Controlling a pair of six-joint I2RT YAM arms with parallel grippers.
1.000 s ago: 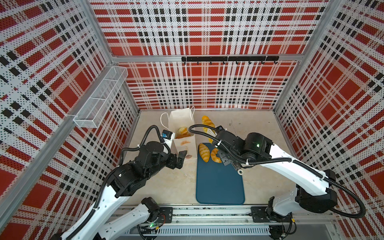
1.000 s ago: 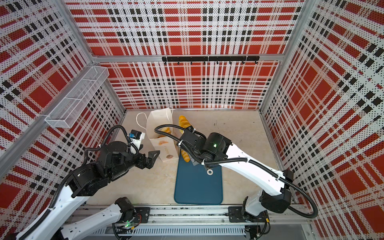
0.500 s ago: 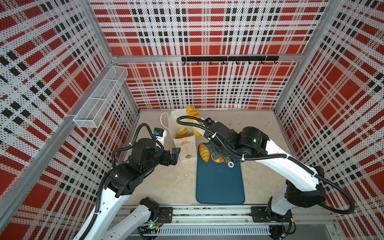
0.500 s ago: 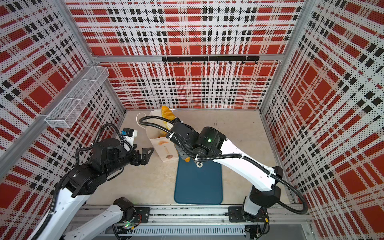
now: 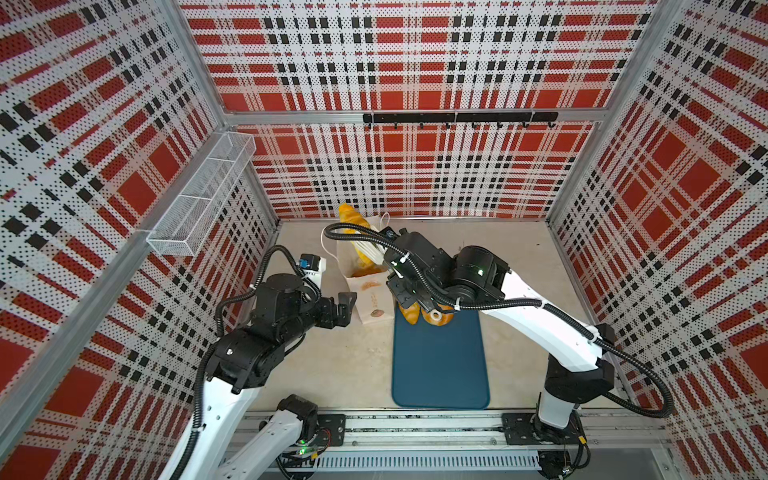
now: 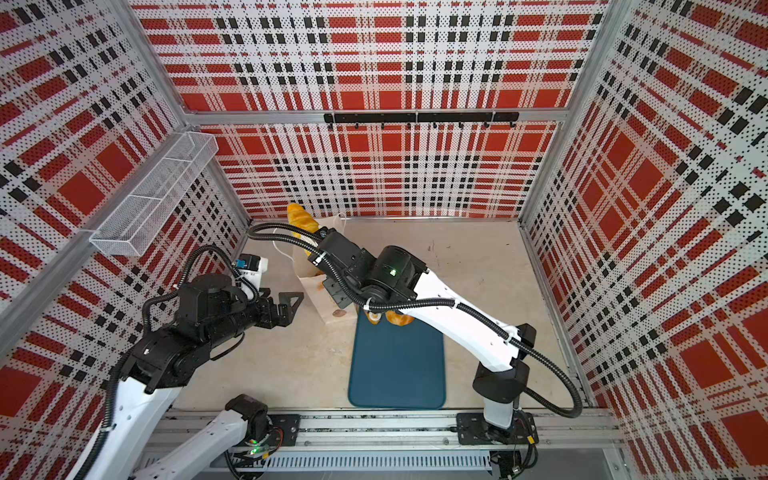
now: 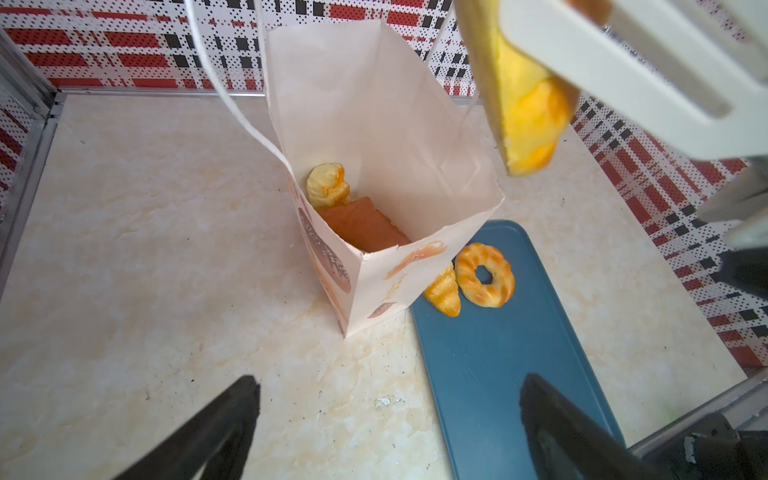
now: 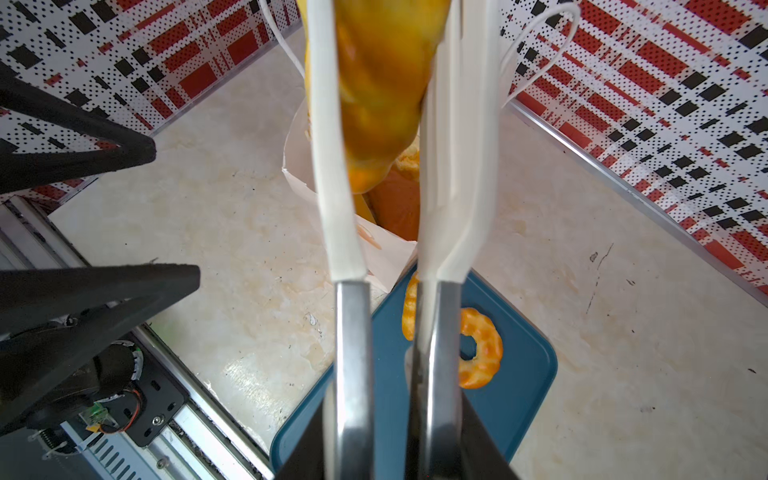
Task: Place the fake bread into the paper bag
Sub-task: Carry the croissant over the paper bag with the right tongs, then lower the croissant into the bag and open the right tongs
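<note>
paper bag (image 7: pixel 374 104): white, upright, open | long loaf (image 7: pixel 528 112): above its mouth | pale croissant (image 7: pixel 328 185), brown loaf (image 7: pixel 361 224): inside | small croissant (image 7: pixel 444 291), ring doughnut (image 7: pixel 463 270): just beside its base

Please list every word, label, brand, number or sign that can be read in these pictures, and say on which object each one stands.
No text can be read in any view.
On the white paper bag with cord handles: only printed bread pictures; a faint mark between them is too blurred to read.
On the dark teal flat tray: no markings show.
</note>
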